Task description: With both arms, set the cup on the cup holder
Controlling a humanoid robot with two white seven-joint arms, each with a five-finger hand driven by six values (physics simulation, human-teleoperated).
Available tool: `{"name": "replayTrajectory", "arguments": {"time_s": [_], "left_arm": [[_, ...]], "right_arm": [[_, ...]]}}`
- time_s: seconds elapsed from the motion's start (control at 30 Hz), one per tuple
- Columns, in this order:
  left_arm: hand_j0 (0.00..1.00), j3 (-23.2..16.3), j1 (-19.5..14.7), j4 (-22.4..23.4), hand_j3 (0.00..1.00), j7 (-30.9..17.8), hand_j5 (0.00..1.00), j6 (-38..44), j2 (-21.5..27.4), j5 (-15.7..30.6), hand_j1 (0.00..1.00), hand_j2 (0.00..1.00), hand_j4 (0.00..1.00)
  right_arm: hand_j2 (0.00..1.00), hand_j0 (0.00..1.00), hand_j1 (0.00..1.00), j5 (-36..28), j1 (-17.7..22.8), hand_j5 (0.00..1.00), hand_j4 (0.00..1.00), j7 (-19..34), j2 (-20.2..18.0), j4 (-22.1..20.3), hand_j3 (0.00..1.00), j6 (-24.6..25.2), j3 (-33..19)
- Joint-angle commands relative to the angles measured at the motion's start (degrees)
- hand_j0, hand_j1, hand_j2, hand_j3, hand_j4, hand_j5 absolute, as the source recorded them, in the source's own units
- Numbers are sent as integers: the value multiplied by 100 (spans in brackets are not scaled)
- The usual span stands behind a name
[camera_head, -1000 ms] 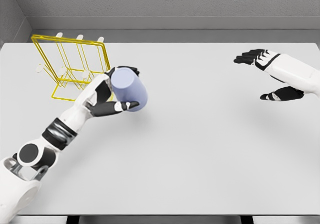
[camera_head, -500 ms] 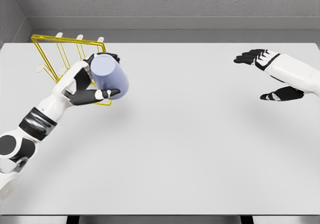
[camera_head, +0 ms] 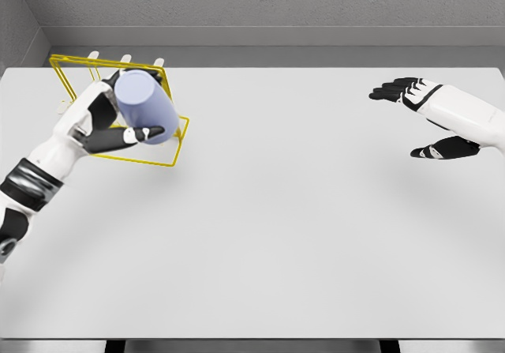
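Note:
A lavender cup (camera_head: 146,107) is upside down in my left hand (camera_head: 110,120), whose fingers are shut around it. The hand holds it in front of the yellow wire cup holder (camera_head: 163,152) at the table's far left, hiding much of the frame. White-tipped pegs (camera_head: 126,58) stick up from the holder's top rail just above the cup. My right hand (camera_head: 422,120) hovers over the far right of the table, fingers spread and holding nothing.
The white table (camera_head: 284,227) ends at a grey back wall. A grey side wall stands close to the left of the holder.
My left hand has carried the cup up and to the left, from beside the holder to in front of its frame. The right hand has stayed still.

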Motion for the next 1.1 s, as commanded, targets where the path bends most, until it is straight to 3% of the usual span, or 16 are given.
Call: {"name": "replayTrajectory", "arguments": {"time_s": [0.0,0.63,0.7,0.77,1.07], "left_arm": [[69,95,0,33,69,1,69,2,31,60,69,69,69],[70,192,-79,508,70,1,70,11,14,104,70,70,70],[74,192,-79,525,74,1,74,20,14,104,74,74,74],[87,192,-88,525,87,-8,87,46,14,104,87,87,87],[91,183,-132,517,91,1,91,55,-4,95,91,91,91]], "right_arm": [[100,100,100,-41,0,100,100,-3,-5,5,100,17,-1],[100,100,100,-41,0,100,100,-3,30,-13,100,17,-1],[100,100,100,-41,0,100,100,-3,22,-13,100,17,-1],[100,100,100,-41,0,100,100,-3,30,-13,100,17,-1],[100,100,100,-41,0,100,100,-3,30,-4,100,17,-1]]}}
